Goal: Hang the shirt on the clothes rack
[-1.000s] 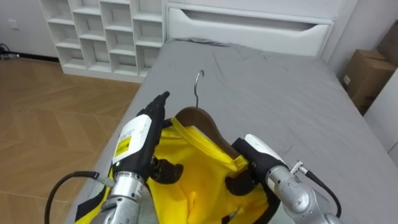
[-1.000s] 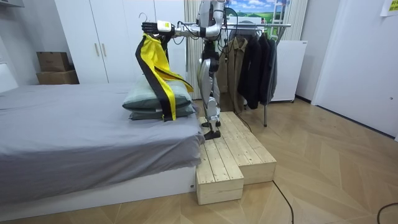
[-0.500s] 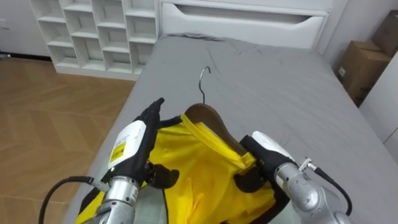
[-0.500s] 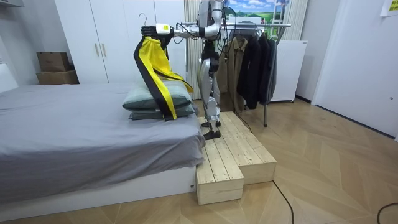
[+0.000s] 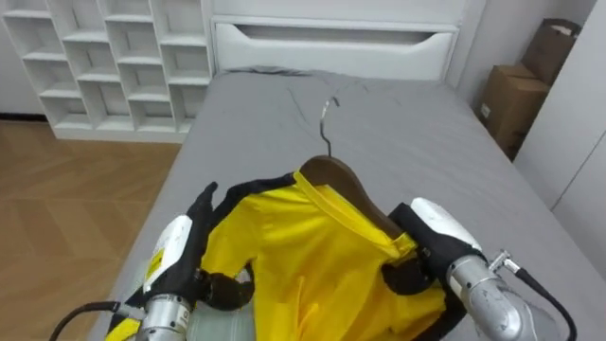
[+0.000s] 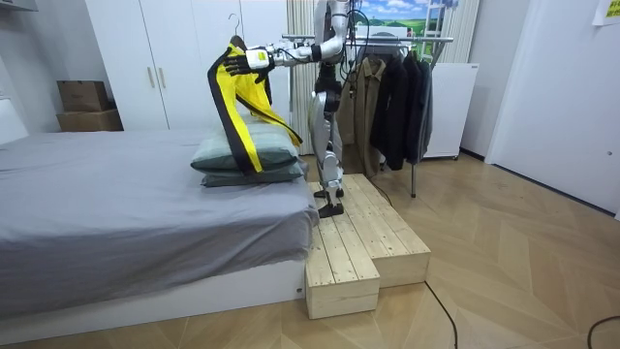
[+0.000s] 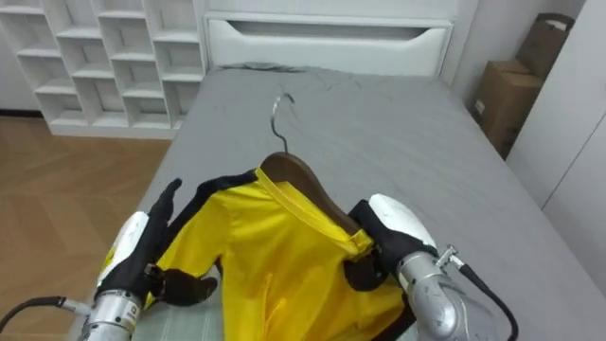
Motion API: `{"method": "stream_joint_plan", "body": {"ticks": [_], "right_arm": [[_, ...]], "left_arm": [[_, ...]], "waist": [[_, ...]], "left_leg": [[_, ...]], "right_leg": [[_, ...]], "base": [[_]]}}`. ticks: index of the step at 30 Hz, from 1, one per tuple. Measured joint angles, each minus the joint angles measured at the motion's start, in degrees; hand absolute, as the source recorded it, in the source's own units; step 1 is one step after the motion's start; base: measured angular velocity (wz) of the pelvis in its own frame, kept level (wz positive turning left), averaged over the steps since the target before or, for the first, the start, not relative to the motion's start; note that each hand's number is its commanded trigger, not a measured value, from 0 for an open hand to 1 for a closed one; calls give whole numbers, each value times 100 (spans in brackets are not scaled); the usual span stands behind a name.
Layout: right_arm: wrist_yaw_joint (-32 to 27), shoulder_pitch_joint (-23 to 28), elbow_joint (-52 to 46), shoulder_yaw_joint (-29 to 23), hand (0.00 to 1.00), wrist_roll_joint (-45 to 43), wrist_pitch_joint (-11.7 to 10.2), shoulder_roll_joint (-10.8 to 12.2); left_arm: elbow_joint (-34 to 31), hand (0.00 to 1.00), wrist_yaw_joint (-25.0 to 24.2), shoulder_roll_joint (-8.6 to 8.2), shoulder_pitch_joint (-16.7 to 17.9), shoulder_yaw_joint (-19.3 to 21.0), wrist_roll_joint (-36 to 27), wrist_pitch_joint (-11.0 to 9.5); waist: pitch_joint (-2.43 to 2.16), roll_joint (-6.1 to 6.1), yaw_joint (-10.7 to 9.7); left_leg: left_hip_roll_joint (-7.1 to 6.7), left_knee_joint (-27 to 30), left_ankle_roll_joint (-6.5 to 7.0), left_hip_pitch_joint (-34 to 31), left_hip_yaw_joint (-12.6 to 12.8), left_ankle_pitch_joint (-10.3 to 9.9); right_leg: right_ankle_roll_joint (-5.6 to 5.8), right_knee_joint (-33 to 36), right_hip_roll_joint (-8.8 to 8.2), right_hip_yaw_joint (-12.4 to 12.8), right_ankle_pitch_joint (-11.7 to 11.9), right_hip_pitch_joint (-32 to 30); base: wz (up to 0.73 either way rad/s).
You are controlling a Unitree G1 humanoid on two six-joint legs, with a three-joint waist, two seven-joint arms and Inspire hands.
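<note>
Stands on a wooden platform (image 6: 358, 242) beside a grey bed (image 5: 407, 123), holding a yellow, black-trimmed jacket (image 5: 284, 256) on a brown hanger (image 5: 333, 176) above it. Has lifted hanger and jacket higher than a second ago. Clamps right hand (image 5: 436, 232) fingers on the hanger's end; lays left hand (image 5: 175, 251) fingers straight along the jacket's edge.

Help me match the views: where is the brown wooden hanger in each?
Left eye view: brown wooden hanger just right of centre.
Right eye view: hanger just left of centre.
Room view: hanger near the top, left of centre.
Shared landmark: grey bed beneath it.
</note>
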Motion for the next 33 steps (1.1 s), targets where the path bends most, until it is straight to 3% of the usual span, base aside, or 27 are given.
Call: {"method": "stream_joint_plan", "body": {"ticks": [4, 8, 11, 17, 22, 26, 30, 31, 32, 33], "right_arm": [[-232, 387, -241, -305, 100, -46, 0, 0], [-330, 476, -257, -453, 100, -164, 3, 0], [-588, 731, -421, -582, 100, -113, 2, -3], [-704, 1066, -420, -783, 100, -111, 30, -2], [-701, 1173, -399, -806, 100, -158, 32, -2], [-703, 1288, -399, -831, 100, -135, 32, -1], [-749, 1301, -401, -827, 100, -211, 35, 18], [-750, 1305, -400, -824, 100, -182, 35, 28], [-758, 1305, -401, -822, 100, -166, 35, 30], [-784, 1302, -401, -813, 100, -158, 32, 29]], "left_arm": [[683, 0, 332, -10, 265, 176, -183, -2], [896, 0, 527, -30, 388, 242, -261, -24], [1284, 0, 738, -23, 527, 272, -251, -201], [2031, 0, 752, -37, 691, 414, -254, -215], [2385, 0, 757, -37, 865, 692, -209, -216], [2443, 0, 807, -38, 1032, 880, -197, -212], [2442, 0, 1112, -44, 1074, 1085, -15, -210], [2443, 0, 1234, -40, 1116, 1115, -14, -209], [2443, 0, 1281, -33, 1123, 1118, -19, -209], [2444, 0, 1371, -26, 1125, 1123, -20, -209]], "waist": [[2, -1, -19], [4, -4, -112], [2, -3, -132], [3, -18, -176], [2, -28, -154], [3, -47, -145], [-3, -62, 42], [-5, -48, 165], [-4, -46, 183], [-6, -51, 228]], "left_leg": [[21, 3, 20, -3, 186, -21], [28, 4, 48, -18, 302, -40], [71, 0, 70, -4, 461, -63], [84, 8, 131, -23, 618, -115], [120, 63, 187, -114, 829, -161], [132, 51, 231, -118, 1027, -191], [216, -44, 231, -16, 1469, -218], [252, -67, 218, 35, 1635, -237], [280, -70, 213, 56, 1735, -247], [308, -89, 205, 86, 1885, -262]], "right_leg": [[-2, 37, 6, 168, 5, -104], [23, 135, 4, 273, 25, -216], [46, 184, 10, 405, 75, -262], [107, 186, 9, 490, 163, -341], [155, 180, 4, 642, 237, -545], [177, 191, -10, 622, 301, -662], [132, 171, -15, 320, 423, -790], [101, 175, -44, 70, 472, -826], [84, 175, -59, -97, 506, -846], [54, 178, -110, -418, 542, -888]], "base": [[-23], [-17], [-25], [-13], [-24], [-26], [-57], [-66], [-71], [-68]]}}
